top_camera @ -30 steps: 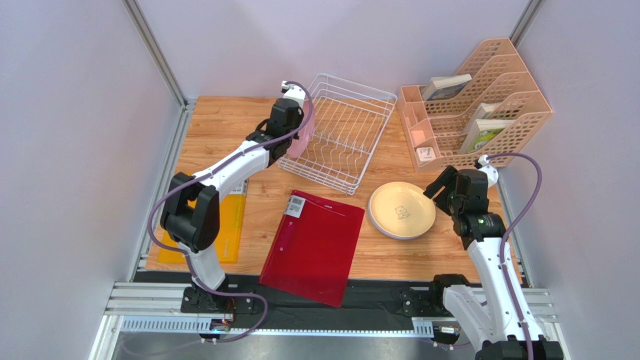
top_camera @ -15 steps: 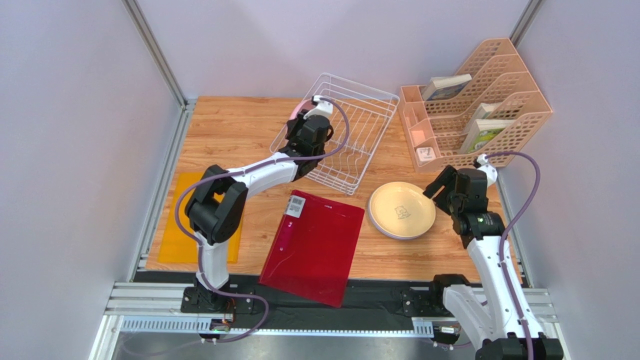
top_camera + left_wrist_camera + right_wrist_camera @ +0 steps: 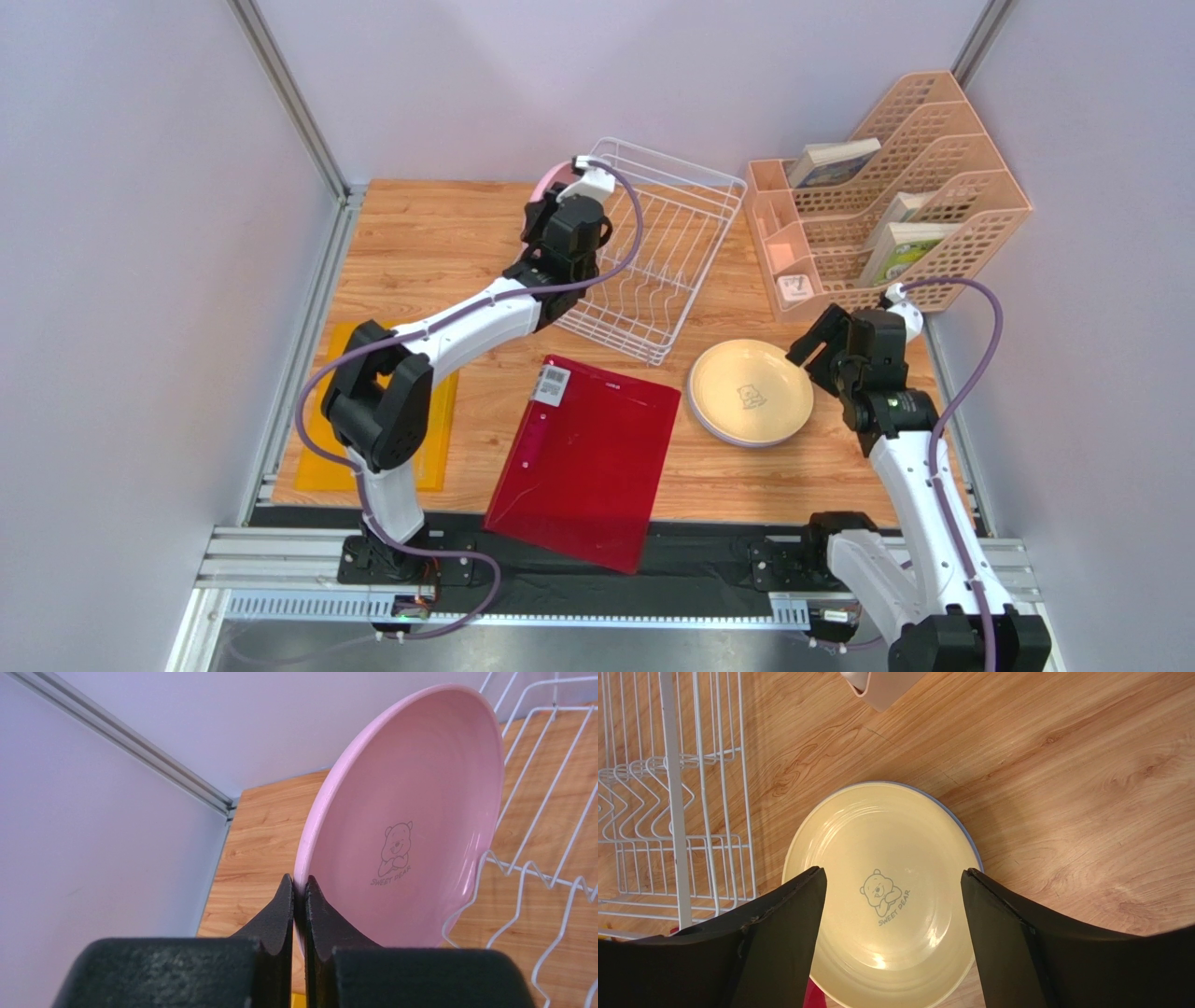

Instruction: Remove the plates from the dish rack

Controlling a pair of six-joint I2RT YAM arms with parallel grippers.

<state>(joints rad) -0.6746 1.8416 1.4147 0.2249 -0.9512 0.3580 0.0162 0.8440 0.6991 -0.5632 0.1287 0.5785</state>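
The pink plate [image 3: 414,812] looks like the one in hand. It stands on edge at the upper left corner of the dish rack [image 3: 659,252], and the left gripper [image 3: 298,882] has its jaws pressed together on the plate's rim. In the left wrist view, rack wires cross the plate's lower right edge, so it seems not yet clear of the rack.

The next move likely calls for lifting it above the wire wall, then tipping it flat for setting down.

The yellow plate [image 3: 749,392] lies on the counter [image 3: 421,238] right of centre. A bluish rim shows beneath it, probably another plate. The right gripper [image 3: 891,873] hangs by its upper right edge with jaws spread wide and empty, which would block stacking there.

A red folder [image 3: 582,455] lies between the rack and the arm bases. An orange mat [image 3: 432,420] lies at lower left, and a peach file organizer [image 3: 898,182] stands at upper right.
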